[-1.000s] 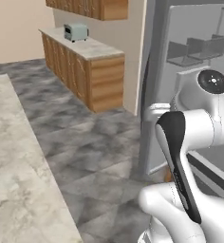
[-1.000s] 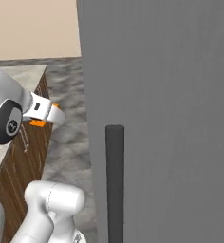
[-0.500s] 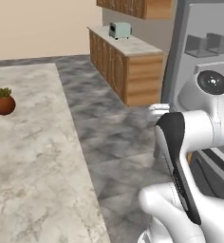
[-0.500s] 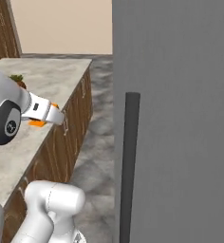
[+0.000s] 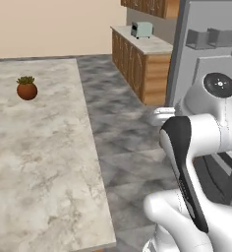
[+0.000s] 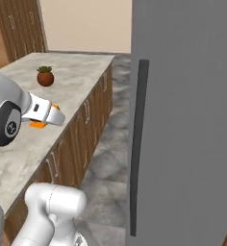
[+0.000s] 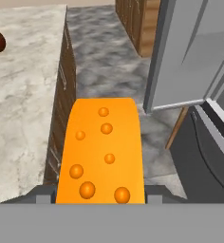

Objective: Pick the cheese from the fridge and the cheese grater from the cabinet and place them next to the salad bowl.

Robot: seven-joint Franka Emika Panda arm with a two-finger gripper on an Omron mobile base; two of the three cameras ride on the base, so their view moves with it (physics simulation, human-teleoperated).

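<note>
Gripper (image 7: pixel 100 192) clamped on the cheese (image 7: pixel 100 152), an orange wedge with round dimples that sticks out forward between the fingers; its orange edge also peeks from under the white hand in the right base view (image 6: pixel 38 125). Cheese is held in the air over the floor gap between the marble counter (image 5: pixel 39 147) on the left and the open fridge (image 5: pixel 206 54) on the right. Far left on the counter sits a small brown pot with a green plant (image 5: pixel 27 88). Farther back, wooden base cabinets (image 5: pixel 137 69) with a toaster (image 5: pixel 141 29) on top.
</note>
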